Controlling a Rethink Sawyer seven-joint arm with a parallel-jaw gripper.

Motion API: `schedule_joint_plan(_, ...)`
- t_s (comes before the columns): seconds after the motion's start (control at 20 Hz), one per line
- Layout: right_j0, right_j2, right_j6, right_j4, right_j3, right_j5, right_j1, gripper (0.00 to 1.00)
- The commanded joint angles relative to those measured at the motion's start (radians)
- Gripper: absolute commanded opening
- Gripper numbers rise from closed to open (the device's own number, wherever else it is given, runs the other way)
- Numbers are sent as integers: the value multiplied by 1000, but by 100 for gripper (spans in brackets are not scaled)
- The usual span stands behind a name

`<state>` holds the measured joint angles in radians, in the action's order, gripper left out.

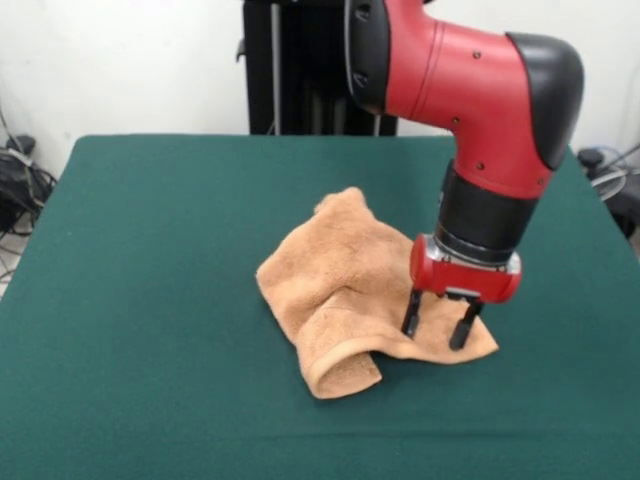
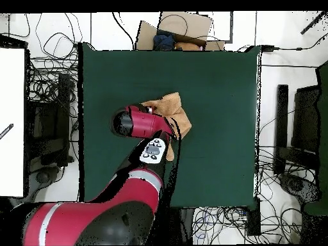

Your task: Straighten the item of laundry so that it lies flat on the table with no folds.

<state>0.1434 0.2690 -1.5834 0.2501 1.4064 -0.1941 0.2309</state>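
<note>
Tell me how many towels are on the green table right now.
1. A peach-orange towel lies crumpled near the middle of the table, its near edge rolled into a fold. The open gripper stands on its corner. The arm covers part of it in the overhead view.

Tangled cables (image 2: 54, 83) on floor; cardboard box (image 2: 182, 29), perhaps holding dark cloth, beyond table edge.

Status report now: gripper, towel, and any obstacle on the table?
Gripper open, fingertips down at the towel's corner. Towel crumpled mid-table, one edge rolled over, not flat. Table: nothing else seen in the way.
</note>
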Motion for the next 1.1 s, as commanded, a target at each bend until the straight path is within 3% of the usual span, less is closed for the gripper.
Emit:
schedule_joint_plan(0.05,-29,-112,-190,33,-33,-27,-40,100)
schedule_joint_plan(0.2,-44,-148,-198,22,12,26,-36,100)
schedule_joint_plan(0.7,-41,-154,-208,42,17,-33,-28,100)
schedule_joint_plan(1.1,-115,-284,-221,56,104,0,6,100)
